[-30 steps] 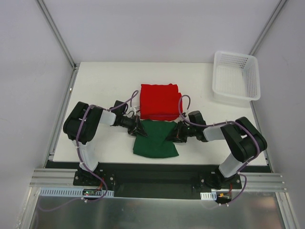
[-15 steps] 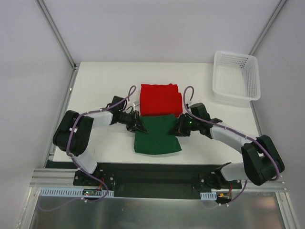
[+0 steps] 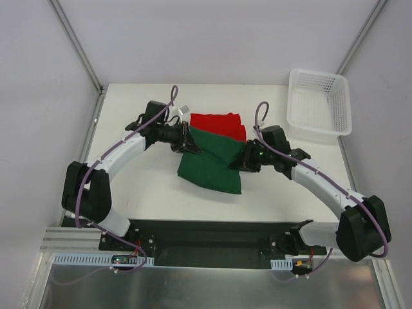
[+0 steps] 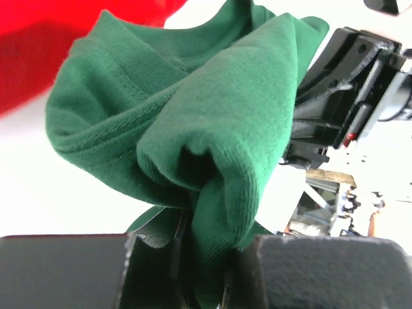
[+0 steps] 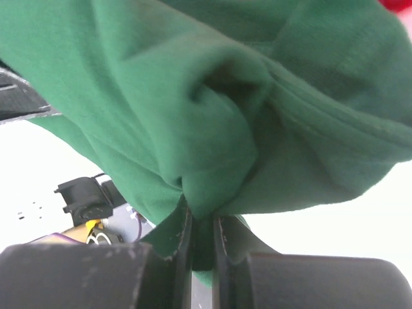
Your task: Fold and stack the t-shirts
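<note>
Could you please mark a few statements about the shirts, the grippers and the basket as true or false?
1. The left gripper and the right gripper are both shut on the green shirt. True.
2. In the top view, the green shirt covers the near part of the red shirt. True.
3. The basket holds no shirt. True.
4. The red shirt is spread out flat, sleeves showing. False: it lies folded in a compact rectangle on the table.
5. The basket stands at the table's far left corner. False: it is at the far right corner.
</note>
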